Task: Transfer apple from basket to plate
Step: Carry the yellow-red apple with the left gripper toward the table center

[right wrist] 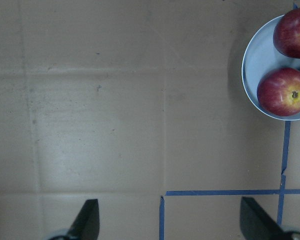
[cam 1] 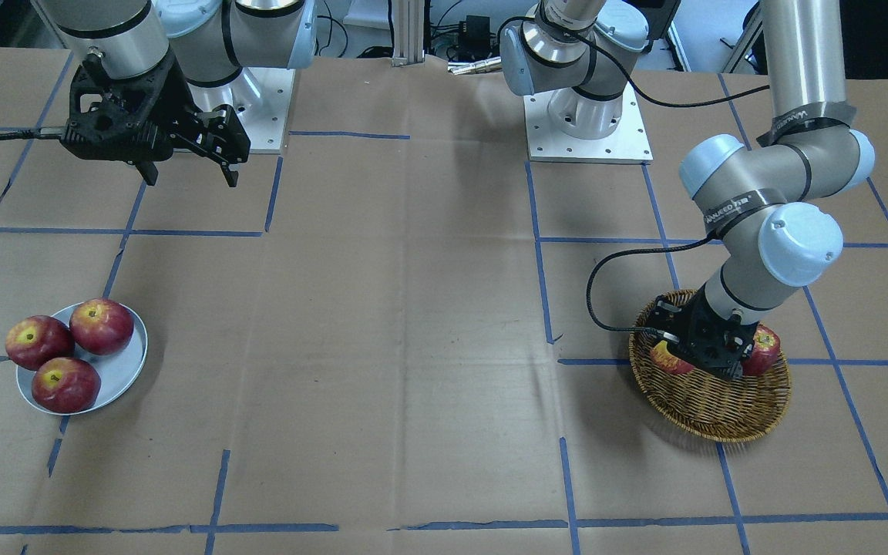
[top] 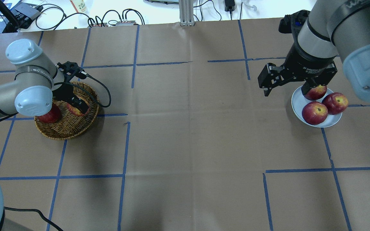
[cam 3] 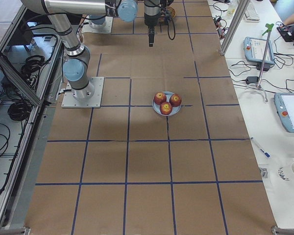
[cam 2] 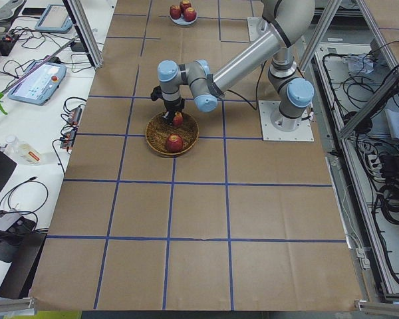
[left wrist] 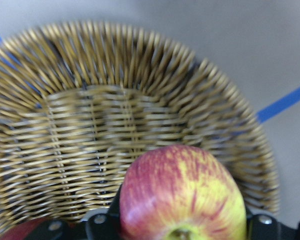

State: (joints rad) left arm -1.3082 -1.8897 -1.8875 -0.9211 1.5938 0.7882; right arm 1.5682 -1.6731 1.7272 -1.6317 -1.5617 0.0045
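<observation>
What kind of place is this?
Most likely a robotics laboratory: the table is marked with a blue tape grid, and a teach pendant and loose cables lie beside it.

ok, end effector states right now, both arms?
Left end effector: closed on the apple, down in the basket.
Right end effector: open, empty.

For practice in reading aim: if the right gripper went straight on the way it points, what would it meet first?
The right gripper would likely meet the paper-covered table first; the plate lies off to one side.
</observation>
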